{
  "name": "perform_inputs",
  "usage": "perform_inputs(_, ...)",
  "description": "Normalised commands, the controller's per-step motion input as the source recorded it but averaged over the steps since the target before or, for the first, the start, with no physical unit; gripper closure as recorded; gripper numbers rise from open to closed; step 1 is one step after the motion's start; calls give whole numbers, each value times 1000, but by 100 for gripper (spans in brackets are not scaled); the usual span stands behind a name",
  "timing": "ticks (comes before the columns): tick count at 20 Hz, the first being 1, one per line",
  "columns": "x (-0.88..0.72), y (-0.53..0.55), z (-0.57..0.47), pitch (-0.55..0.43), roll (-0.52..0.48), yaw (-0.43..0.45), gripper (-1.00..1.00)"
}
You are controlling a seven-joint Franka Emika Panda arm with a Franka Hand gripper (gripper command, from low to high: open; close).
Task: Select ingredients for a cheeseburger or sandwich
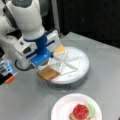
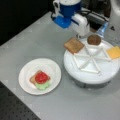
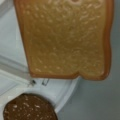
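Observation:
A tan bread slice (image 1: 47,73) (image 2: 73,45) lies on the rim of the white divided tray (image 1: 81,65) (image 2: 87,75); it fills the wrist view (image 3: 67,37). The brown patty (image 2: 94,39) (image 3: 27,107) sits on the rim beside it, and the orange cheese (image 1: 60,49) (image 2: 114,52) on the rim too. My gripper (image 1: 44,61) (image 2: 83,33) hovers low over the tray between bread and patty, its fingers hidden. The sandwich stands on the white plate (image 1: 61,106) (image 2: 26,72): bread (image 2: 33,79) below, green lettuce (image 1: 91,110) (image 2: 42,86), red tomato (image 1: 80,111) (image 2: 41,77) on top.
Grey tabletop in both front views, with a dark backdrop behind. An orange and blue object (image 1: 7,72) lies at a front view's left edge. The arm's white body (image 1: 22,22) looms over the tray's left side. A black perforated mat (image 2: 15,110) lies at a front view's bottom left.

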Motion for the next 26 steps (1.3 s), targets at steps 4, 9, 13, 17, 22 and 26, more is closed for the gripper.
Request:
perform_inputs(4, -31, -266, -56, 14, 302, 7, -100)
perform_inputs(9, 19, -55, -52, -96, 649, 63, -100)
perform_inputs(13, 65, -62, -36, -140, 877, 70, -100)
perform_inputs(17, 89, -226, -157, -123, 811, 180, -100)
perform_inputs(22, 200, -333, -147, -84, 658, 262, -100)
perform_inputs(26, 320, -321, -76, -79, 460, 260, -100)
